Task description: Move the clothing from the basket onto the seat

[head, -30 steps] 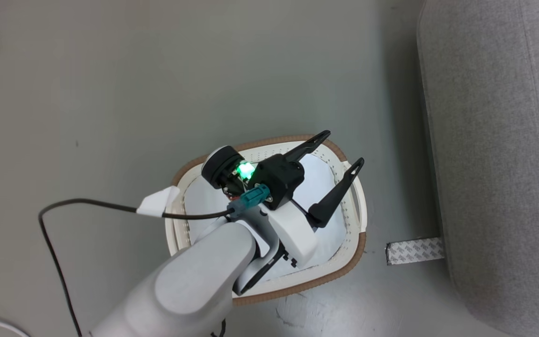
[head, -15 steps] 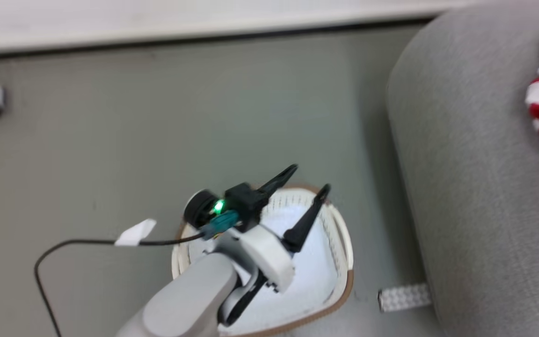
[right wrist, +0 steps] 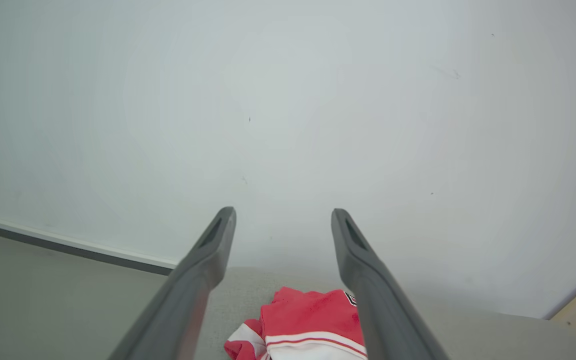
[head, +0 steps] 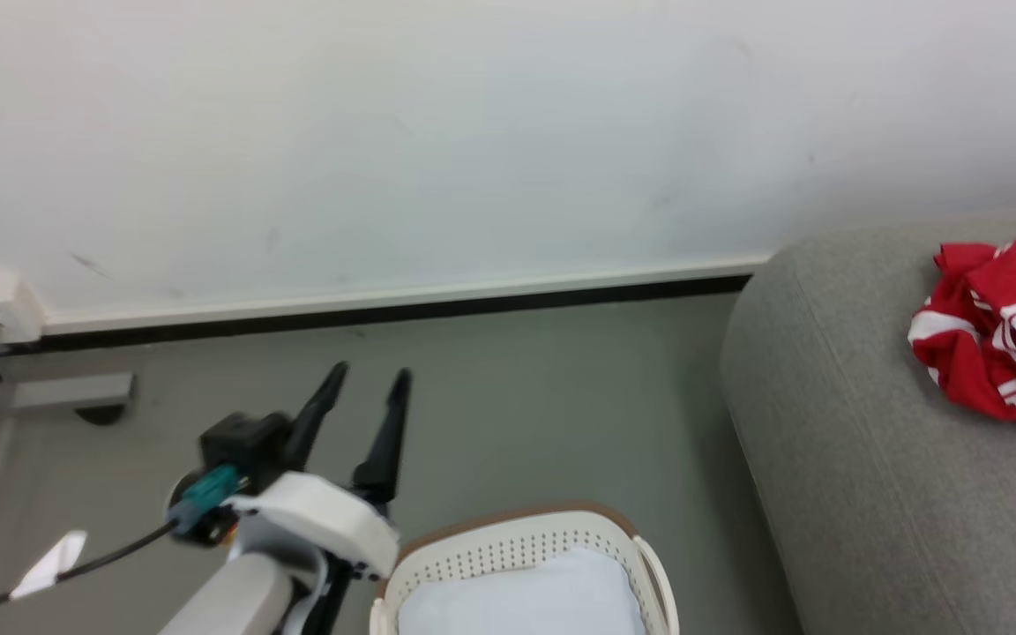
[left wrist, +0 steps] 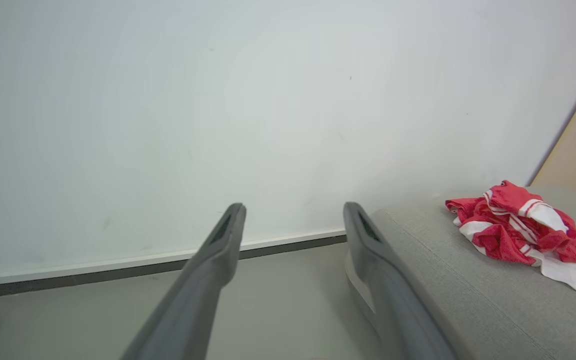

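Two dark fingers of the left gripper stand apart in the head view, holding nothing. They are raised over the floor, just left of the basket. The basket sits at the bottom edge with a white sheet lying in it. The seat rises near its right side. The clothing is bunched on top of the seat at the far right, well apart from the basket. A black cable trails from the wrist toward the lower left, and a pale wall closes off the back.

From the left wrist, the left gripper has its jaws spread with bare wall and floor between them. The clothing is a crumpled red-and-white heap on the seat, off to the right of the fingers and clear of them.

From the right wrist, the right gripper also has its jaws wide and empty, aimed at the wall. The clothing lies on the seat, low between the two fingers, and the right finger crosses in front of its edge. I cannot tell how near the fingers are to the clothing.
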### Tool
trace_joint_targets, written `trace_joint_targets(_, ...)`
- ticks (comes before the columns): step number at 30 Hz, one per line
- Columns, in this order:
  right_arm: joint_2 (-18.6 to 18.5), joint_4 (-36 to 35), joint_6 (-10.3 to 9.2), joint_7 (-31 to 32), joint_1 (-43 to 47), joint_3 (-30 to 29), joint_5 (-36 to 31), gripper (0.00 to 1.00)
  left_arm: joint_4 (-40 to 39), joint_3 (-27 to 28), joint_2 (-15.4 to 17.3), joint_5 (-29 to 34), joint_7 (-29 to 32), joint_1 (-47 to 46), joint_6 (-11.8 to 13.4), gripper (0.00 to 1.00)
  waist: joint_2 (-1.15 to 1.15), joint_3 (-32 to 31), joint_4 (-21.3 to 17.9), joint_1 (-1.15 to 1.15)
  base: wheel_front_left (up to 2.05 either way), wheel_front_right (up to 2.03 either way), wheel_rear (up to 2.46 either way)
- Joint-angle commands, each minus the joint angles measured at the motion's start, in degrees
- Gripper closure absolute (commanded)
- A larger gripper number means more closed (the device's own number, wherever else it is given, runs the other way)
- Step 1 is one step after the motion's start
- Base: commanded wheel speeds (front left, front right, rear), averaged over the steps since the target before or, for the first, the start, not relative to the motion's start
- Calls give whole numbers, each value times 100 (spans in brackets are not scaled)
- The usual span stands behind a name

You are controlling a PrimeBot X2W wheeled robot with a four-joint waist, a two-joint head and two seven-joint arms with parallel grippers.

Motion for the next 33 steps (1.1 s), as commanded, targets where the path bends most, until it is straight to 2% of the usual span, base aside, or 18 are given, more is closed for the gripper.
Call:
trace_joint_targets(1,159,-32,-14,-206,279,-186,9,0,-72,132,80,-115,-16,262,28,0,0,-287,201,3,0,0,0)
trace_joint_targets(5,755,-168,-13,-947,1064,-924,-159,0,-412,692,200,-25,-22,784,243,0,0,-411,294,3,0,0,0)
trace_joint_targets(7,1098,-255,-13,-1299,1571,-1256,-341,0,-547,942,171,35,-19,1124,238,0,0,-453,349,3,0,0,0)
trace_joint_targets(13,2328,-889,-13,-1651,2943,-2106,-1003,0,-707,1663,-23,381,-21,1887,104,0,0,-549,488,3,0,0,0)
trace_joint_targets(16,2912,-1349,-13,-1648,3506,-2305,-1342,0,-632,1972,-193,732,-22,2155,-13,0,0,-580,536,3,0,0,0)
trace_joint_targets(20,3367,-1508,-14,-1650,3992,-2406,-1688,0,-520,2314,-539,1124,-21,2482,-230,0,0,-619,549,3,0,0,0)
trace_joint_targets(26,3631,-1403,-13,-1651,4162,-2254,-1887,0,-200,2796,-991,1630,-22,2692,-638,0,0,-606,541,3,0,0,0)
trace_joint_targets(33,3634,-1285,-13,-1652,4042,-2162,-1932,0,-33,3273,-1262,2068,-22,2599,-1037,0,0,-587,547,3,0,0,0)
